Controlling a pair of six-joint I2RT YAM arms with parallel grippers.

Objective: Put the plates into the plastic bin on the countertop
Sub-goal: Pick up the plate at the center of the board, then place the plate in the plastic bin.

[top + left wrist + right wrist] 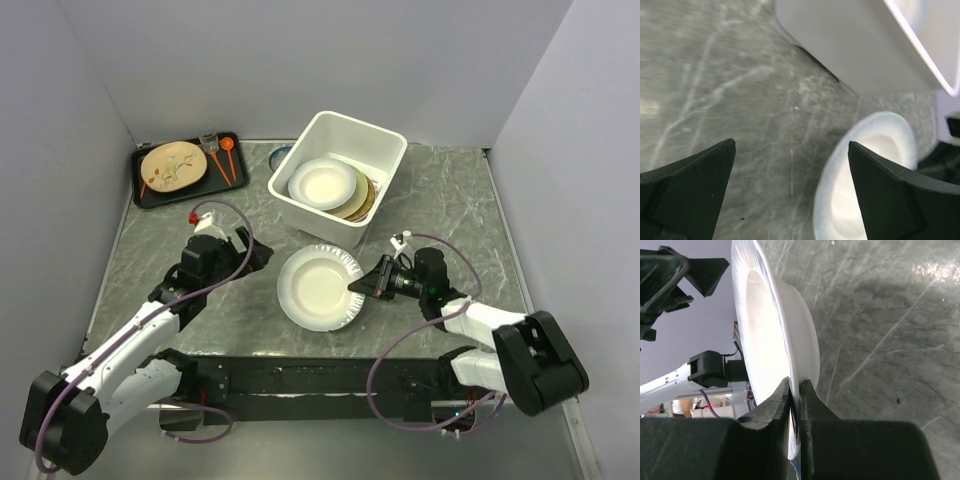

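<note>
A white plate is in front of the plastic bin, over the middle of the countertop. My right gripper is shut on the plate's right rim. In the right wrist view its jaws pinch the thin rim of the plate. My left gripper stands wide open just left of the plate and touches nothing. In the left wrist view, bare countertop lies between the fingers, and the plate is by the right finger. Inside the bin, a white plate lies on other stacked plates.
A flat black tray at the back left carries a cream patterned plate and orange-handled utensils. A small blue-rimmed dish sits behind the bin's left corner. Walls close in the back and both sides.
</note>
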